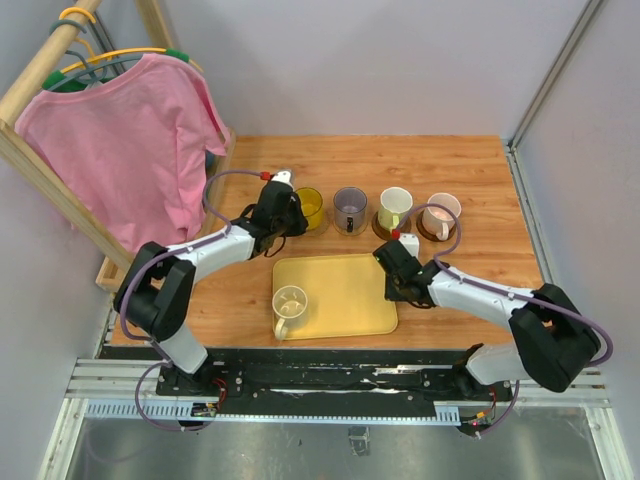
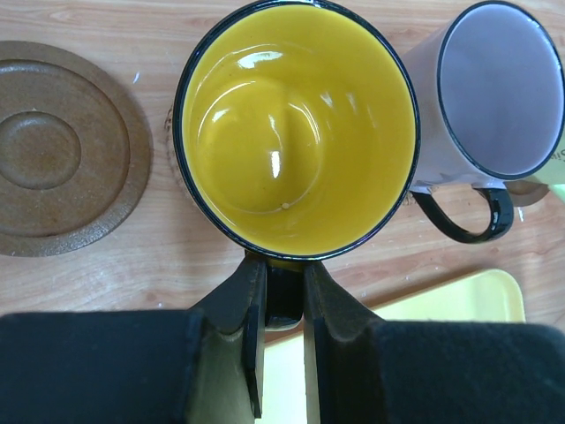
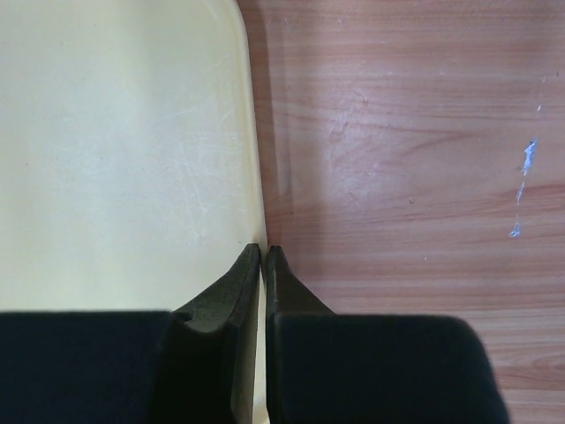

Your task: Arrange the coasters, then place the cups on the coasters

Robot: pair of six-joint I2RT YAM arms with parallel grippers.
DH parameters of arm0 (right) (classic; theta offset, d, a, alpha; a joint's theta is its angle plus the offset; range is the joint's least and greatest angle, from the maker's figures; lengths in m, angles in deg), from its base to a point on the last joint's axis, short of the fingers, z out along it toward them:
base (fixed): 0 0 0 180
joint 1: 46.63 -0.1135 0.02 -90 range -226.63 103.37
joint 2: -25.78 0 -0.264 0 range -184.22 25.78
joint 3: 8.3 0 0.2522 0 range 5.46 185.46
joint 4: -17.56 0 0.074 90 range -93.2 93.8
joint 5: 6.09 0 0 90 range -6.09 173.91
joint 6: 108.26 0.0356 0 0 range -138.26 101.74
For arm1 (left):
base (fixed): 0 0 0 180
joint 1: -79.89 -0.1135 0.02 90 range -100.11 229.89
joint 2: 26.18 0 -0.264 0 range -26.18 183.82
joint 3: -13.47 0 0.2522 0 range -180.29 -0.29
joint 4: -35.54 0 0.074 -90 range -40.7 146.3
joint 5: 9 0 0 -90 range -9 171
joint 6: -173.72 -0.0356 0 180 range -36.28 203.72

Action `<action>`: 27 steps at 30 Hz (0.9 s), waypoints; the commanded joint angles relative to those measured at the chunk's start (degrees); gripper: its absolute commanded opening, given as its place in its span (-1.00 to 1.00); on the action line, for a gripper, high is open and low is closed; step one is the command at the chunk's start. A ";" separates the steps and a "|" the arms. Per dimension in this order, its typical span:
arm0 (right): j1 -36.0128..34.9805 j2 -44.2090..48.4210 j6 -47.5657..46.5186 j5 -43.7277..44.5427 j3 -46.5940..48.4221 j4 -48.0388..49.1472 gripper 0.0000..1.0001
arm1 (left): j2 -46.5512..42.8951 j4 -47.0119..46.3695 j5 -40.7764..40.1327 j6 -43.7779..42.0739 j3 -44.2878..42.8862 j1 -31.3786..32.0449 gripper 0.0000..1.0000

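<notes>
Currently noted: yellow cup (image 2: 296, 132) leftmost in far row, just beside purple-grey cup (image 2: 499, 88); left gripper (image 2: 282, 291) pinched narrow on its handle; right gripper (image 3: 263, 256) fingers pressed together, empty, at tray (image 3: 115, 159) edge. Glossy, rigid, breakable, probably slick; handle judged best hold

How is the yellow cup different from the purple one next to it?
The yellow cup is shiny yellow inside; the purple cup is pale purple-grey. The left gripper pinches the yellow cup's handle; the purple cup's handle is free. Both stand upright with dark rims.
</notes>
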 commanded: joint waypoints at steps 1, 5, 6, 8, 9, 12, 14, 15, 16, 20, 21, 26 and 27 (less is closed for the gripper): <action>-0.58 0.68 -0.08 -1.05 -1.97 -6.67 -0.99 | 0.27 -4.31 -0.09 0.15 -2.98 -0.25 -0.99; -1.47 0.75 0.66 -0.99 -2.21 -7.71 -0.99 | 0.37 -4.09 -0.72 0.18 -2.97 -0.25 -0.99; -1.63 0.76 0.89 -0.98 -2.35 -7.79 -0.99 | 0.43 -4.07 -0.87 0.16 -3.01 -0.25 -0.99; -1.79 0.62 1.24 -1.06 -2.69 -7.79 -0.99 | 0.77 -4.01 -1.15 0.16 -3.18 -0.25 -0.99; -1.85 0.47 1.30 -1.07 -2.75 -7.74 -0.99 | 0.90 -4.01 -1.18 0.22 -3.27 -0.25 -0.99; -1.97 -0.03 1.43 -1.11 -2.78 -7.60 -0.99 | 1.61 -4.04 -1.23 0.57 -3.78 -0.25 -0.99; -2.03 -0.36 1.43 -1.07 -2.63 -7.48 -0.99 | 2.18 -4.00 -1.12 0.80 -4.22 -0.25 -0.99; -2.00 -0.52 1.37 -1.02 -2.52 -7.42 -0.99 | 2.40 -3.96 -1.10 0.92 -4.40 -0.25 -0.99; -1.99 -0.65 1.35 -1.10 -2.38 -7.34 -0.99 | 2.72 -4.00 -1.10 1.02 -4.45 -0.25 -0.99; -2.05 -1.24 1.09 -1.31 -2.14 -7.02 -0.99 | 3.57 -3.94 -1.14 1.29 -4.72 -0.23 -0.99; -1.99 -1.36 1.06 -1.33 -2.08 -6.93 -0.99 | 3.72 -3.91 -1.23 1.30 -4.84 -0.25 -0.99; -2.00 -1.82 1.08 -1.76 -2.03 -6.60 -0.99 | 4.38 -3.98 -1.19 1.39 -5.13 -0.25 -0.99; -2.02 -1.83 1.08 -1.83 -2.01 -6.53 -0.99 | 4.51 -4.07 -1.09 1.39 -5.16 -0.25 -0.99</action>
